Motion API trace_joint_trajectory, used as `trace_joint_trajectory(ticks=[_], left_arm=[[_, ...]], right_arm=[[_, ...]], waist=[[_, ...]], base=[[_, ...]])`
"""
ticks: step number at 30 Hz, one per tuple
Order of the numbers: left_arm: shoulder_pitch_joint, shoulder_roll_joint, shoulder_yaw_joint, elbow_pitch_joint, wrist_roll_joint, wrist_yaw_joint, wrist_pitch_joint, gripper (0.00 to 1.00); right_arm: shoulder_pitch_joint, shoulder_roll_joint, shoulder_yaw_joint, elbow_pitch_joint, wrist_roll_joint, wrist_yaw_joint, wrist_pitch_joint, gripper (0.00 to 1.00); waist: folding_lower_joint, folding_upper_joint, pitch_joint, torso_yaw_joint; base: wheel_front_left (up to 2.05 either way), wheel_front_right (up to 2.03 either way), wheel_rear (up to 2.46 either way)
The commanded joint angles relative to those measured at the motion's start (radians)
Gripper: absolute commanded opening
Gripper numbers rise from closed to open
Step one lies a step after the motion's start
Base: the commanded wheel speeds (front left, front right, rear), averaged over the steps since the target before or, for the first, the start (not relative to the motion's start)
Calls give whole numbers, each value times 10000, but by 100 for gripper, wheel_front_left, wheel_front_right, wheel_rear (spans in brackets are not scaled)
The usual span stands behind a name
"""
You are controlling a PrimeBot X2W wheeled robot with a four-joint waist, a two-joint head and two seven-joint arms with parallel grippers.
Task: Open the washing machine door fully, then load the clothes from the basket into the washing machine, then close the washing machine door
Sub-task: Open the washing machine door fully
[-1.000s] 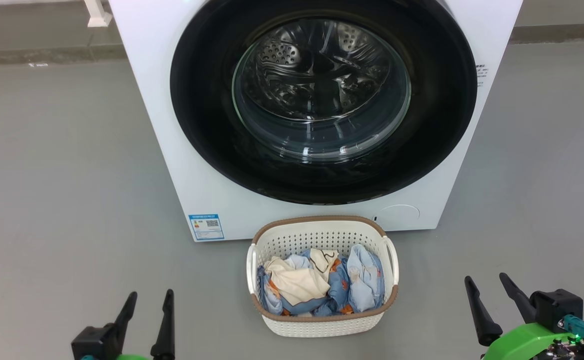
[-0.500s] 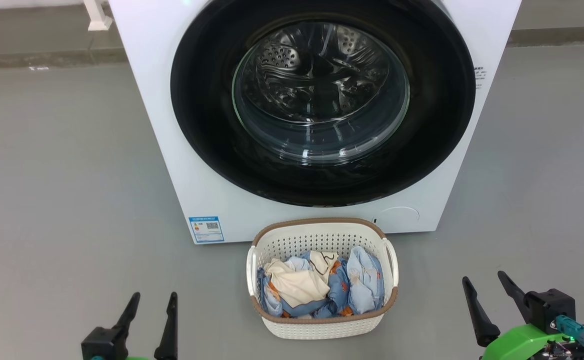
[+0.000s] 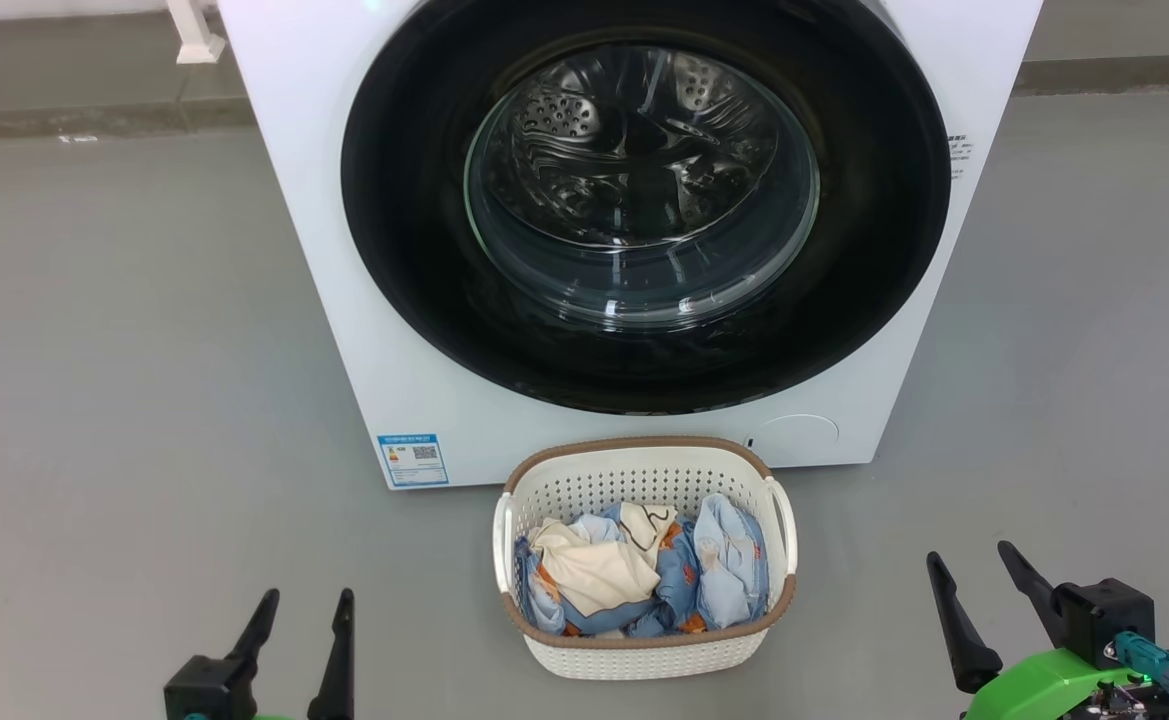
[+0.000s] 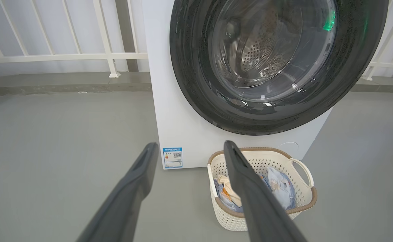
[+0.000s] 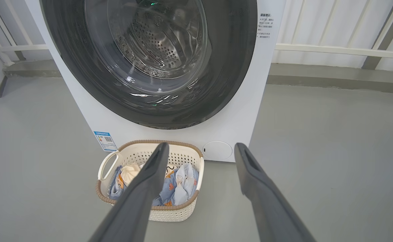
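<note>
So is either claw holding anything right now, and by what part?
Nothing is held. The left claw and right claw are both open and empty, clear of the basket of clothes.

Closed washing machine door (image 3: 644, 370) on the washing machine (image 3: 294, 150); basket (image 3: 644, 655) holding clothes (image 3: 634, 575) just before it; left gripper (image 3: 307, 594), right gripper (image 3: 968, 552) spread and empty.

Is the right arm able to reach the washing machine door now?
Probably yes: the right claw is open and empty, nothing stands between it and the closed washing machine door, and the basket sits off to its left.
</note>
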Motion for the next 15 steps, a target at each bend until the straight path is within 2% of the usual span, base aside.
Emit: trace_joint_trajectory(ticks=[1, 8, 15], left_arm=[[-572, 204, 288, -175, -44, 100, -100, 100], [-614, 254, 206, -145, 5, 177, -125, 100], [-675, 271, 150, -128, -21, 209, -144, 100]], right_arm=[[-140, -69, 226, -248, 51, 16, -107, 100], [-144, -76, 230, -247, 118, 16, -113, 100], [-159, -101, 220, -271, 163, 16, -102, 100]], waist=[[0, -1, 3, -2], [0, -1, 14, -7], [0, -1, 80, -21]], base=[[13, 13, -26], [45, 45, -89], [100, 100, -200]])
